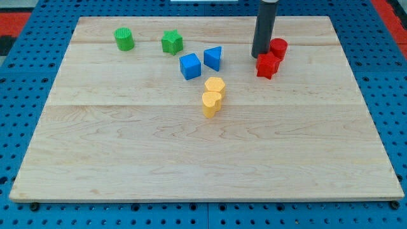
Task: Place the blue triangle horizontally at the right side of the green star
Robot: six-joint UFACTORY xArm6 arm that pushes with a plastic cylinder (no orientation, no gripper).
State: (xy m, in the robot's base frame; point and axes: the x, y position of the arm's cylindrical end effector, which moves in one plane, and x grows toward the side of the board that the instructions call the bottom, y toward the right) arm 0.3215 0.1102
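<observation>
Starting nearest, two yellow blocks (pixel 213 95) sit mid-board. Beyond them the blue triangle (pixel 213 58) stands beside a blue cube (pixel 189 66), lower-right of the green star (pixel 172 42). It looks light, rigid, likely to pivot; push a flat face. No jaws here: the rod's tip (pixel 259 55) touches the red blocks (pixel 271 58). Open wood lies between.

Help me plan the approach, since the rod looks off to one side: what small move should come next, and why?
Probably slide my tip toward the view's left and slightly down, to the blue triangle. My tip sits beside the red blocks, right of the triangle, which lies right of and slightly below the green star, so it needs nudging left.
</observation>
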